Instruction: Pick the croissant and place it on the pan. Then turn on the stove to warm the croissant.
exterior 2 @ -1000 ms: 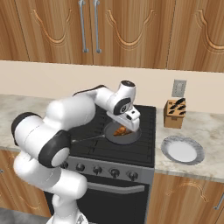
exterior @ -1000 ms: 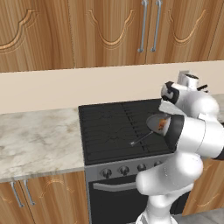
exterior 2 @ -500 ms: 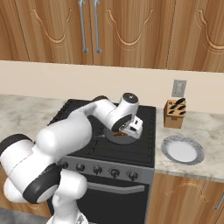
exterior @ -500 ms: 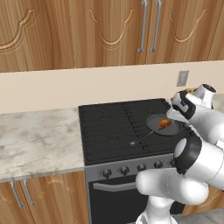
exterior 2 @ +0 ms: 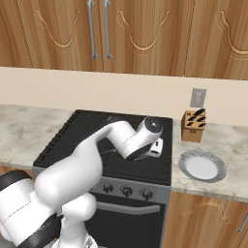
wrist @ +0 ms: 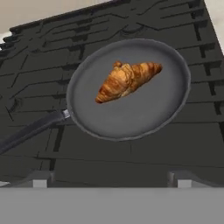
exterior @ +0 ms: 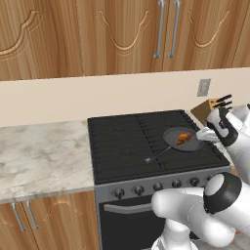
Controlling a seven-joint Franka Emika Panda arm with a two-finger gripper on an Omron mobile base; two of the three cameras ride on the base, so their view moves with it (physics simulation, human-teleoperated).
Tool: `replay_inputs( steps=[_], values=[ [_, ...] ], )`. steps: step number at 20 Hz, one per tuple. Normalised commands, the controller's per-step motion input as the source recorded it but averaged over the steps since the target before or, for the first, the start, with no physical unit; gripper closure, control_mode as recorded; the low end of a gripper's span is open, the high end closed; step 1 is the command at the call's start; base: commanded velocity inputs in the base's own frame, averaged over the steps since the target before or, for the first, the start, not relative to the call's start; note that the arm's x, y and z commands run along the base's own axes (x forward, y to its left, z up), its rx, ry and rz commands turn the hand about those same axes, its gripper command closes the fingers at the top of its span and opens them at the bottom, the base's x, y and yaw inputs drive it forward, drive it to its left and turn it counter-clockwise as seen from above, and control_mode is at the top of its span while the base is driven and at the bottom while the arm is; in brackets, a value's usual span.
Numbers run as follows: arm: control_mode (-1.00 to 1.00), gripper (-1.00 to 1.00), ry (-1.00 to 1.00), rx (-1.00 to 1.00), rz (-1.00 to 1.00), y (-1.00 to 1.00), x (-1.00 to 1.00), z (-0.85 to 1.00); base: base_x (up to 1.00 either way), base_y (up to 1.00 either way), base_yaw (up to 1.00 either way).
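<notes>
Left base view shows the wall of brown wooden cabinets (exterior: 127, 39) above a cream backsplash, and below it the stove (exterior: 146, 146), a wide black range with dark grates, set between stretches of pale marbled surface (exterior: 41, 156). A row of round knobs (exterior: 158, 186) runs along the stove's near front edge, with the oven door's bar handle under them.

The white arm rises at the near right and bends over the right side of the stove. Its hand (exterior: 207, 135) sits just right of the pan, above the stove's right edge. In the hand view the two finger tips (wrist: 41, 180) stand wide apart with nothing between them, so the hand is open and empty.

The pan (exterior: 183, 139) rests on the grates on the stove's right half, its thin silvery handle pointing toward the near left. The croissant (exterior: 184, 137) lies inside the pan's bowl, touching its floor; in the hand view the croissant (wrist: 127, 80) sits a little off centre in the pan (wrist: 153, 109).

On the surface right of the stove, the right base view shows a wooden knife block (exterior 2: 193, 126) near the wall under a wall outlet (exterior 2: 198, 97), and a pale round plate (exterior 2: 202, 166) nearer the front.
</notes>
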Motion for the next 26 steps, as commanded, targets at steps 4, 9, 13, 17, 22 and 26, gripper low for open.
replay_inputs(
  steps=[4, 9, 13, 17, 22, 26],
  values=[
    [-1.0, -1.0, -0.19, 0.0, 0.18, -0.22, -0.42, 0.0, 0.0, 0.0, 0.0],
    [-1.0, -1.0, -0.29, 0.0, 0.17, -0.23, -0.47, 0.0, 0.0, 0.0, 0.0],
    [-1.0, -1.0, -0.31, 0.0, 0.16, -0.19, -0.5, 0.0, 0.0, 0.0, 0.0],
    [-1.0, -1.0, -0.3, 0.0, 0.13, -0.06, -0.42, 0.0, 0.0, 0.0, 0.0],
    [-1.0, -1.0, -0.27, 0.0, 0.04, 0.0, -0.18, -0.07, 0.0, 0.0, 0.0],
    [-1.0, -1.0, -0.25, 0.0, 0.0, 0.0, 0.0, -0.22, 0.0, 0.0, 0.0]
  ],
)
